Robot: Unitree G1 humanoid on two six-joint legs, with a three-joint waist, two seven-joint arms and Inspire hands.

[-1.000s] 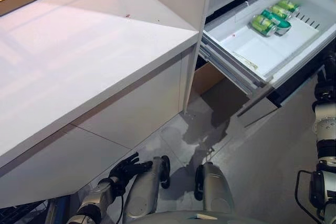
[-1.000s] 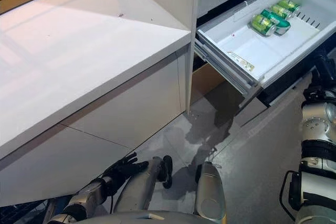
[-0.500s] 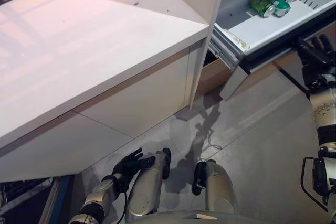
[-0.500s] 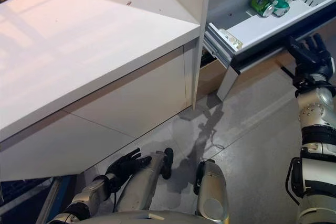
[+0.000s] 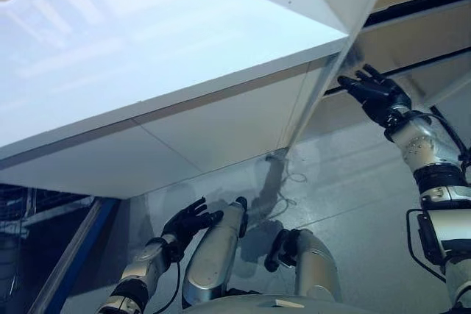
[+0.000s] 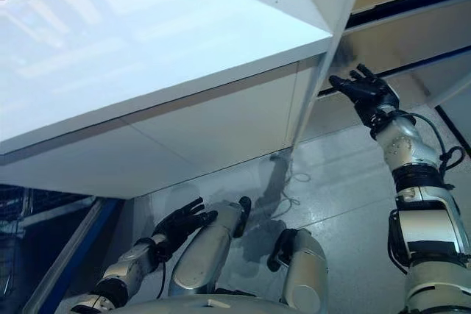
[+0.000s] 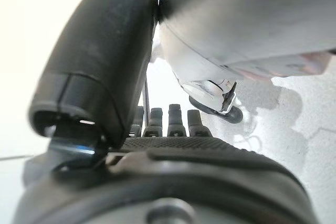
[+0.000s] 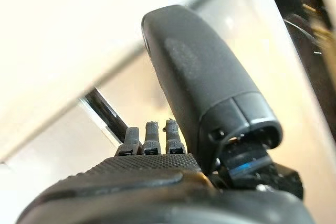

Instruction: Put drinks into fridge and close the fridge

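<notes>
As far as I can judge, the closing step is nearly done. The white bench (image 5: 147,42) lies beside my right hand (image 6: 366,93), whose spread, straight fingers press the fridge drawer front (image 6: 412,34), apparently flush. No drinks show, so presumably they are inside. My left hand (image 5: 190,220) hangs low, relaxed and empty.

You see a glossy white countertop (image 5: 147,27) upper left | white cabinet panels (image 5: 221,123) beneath it | grey tiled floor (image 5: 353,174) below | blue rail (image 5: 73,255) lower left.
</notes>
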